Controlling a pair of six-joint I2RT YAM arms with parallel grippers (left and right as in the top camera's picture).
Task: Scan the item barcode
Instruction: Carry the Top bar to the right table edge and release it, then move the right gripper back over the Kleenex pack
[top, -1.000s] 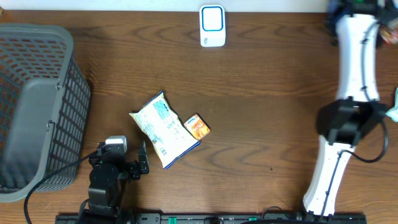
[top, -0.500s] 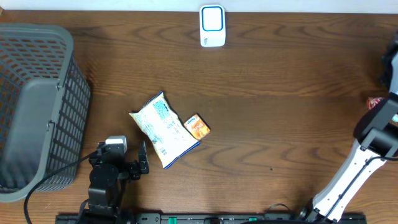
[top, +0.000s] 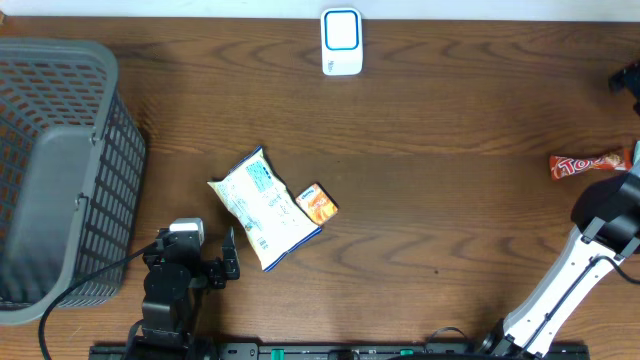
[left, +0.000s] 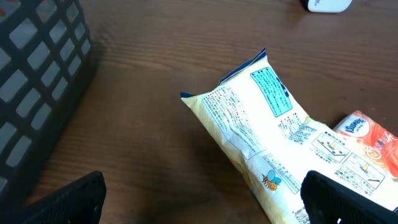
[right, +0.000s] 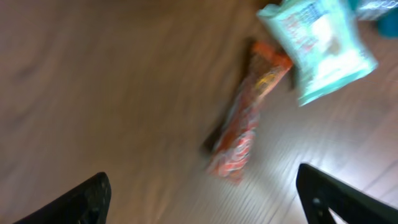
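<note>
right gripper (right: 202, 199): jaws were apart, empty | candy bar (right: 245, 118): sat loose at right edge of worktop (top: 450, 120), just put down by the right gripper | left gripper (left: 202, 190): apart too

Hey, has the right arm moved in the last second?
Yes. The right arm has drawn back toward its base, no longer level with the white scanner.

We are pulling our right arm (top: 560, 290) back toward the right edge, our right gripper (right: 202, 193) is spreading open, and a red candy bar (top: 590, 164) is now lying there.
</note>
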